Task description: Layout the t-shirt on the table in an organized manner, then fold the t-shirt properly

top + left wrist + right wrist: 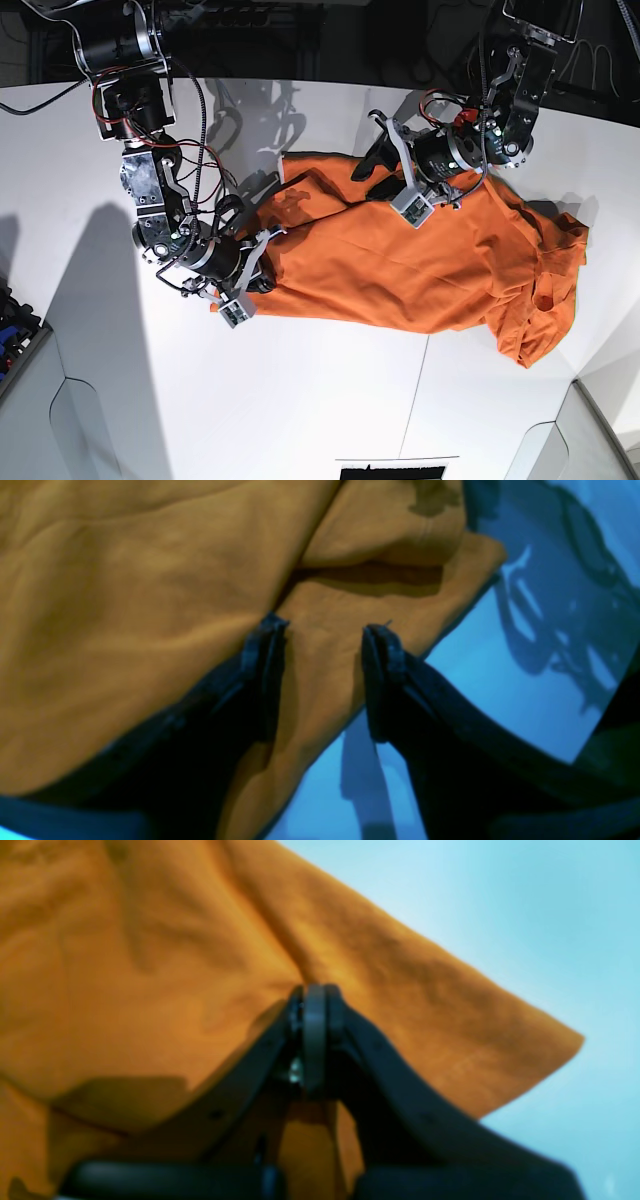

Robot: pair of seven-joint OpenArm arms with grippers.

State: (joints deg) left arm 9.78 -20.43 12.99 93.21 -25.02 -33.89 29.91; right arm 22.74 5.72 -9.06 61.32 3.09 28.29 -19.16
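Observation:
The burnt-orange t-shirt [420,260] lies crumpled across the middle of the white table [300,400], bunched up at its right end. My left gripper [362,172] hovers over the shirt's far edge. In the left wrist view it [325,627] is open, its two fingers straddling a strip of the t-shirt [125,605] beside bare table [500,680]. My right gripper [265,268] is at the shirt's left edge. In the right wrist view it [315,990] is shut on the t-shirt [150,965], with creases running into the tips and table [500,915] beyond.
A thin dark seam [415,400] runs across the near part of the table. A black object [395,468] sits at the near edge, and dark items [10,330] lie at the far left. Both arm bases and cables stand along the dark far edge.

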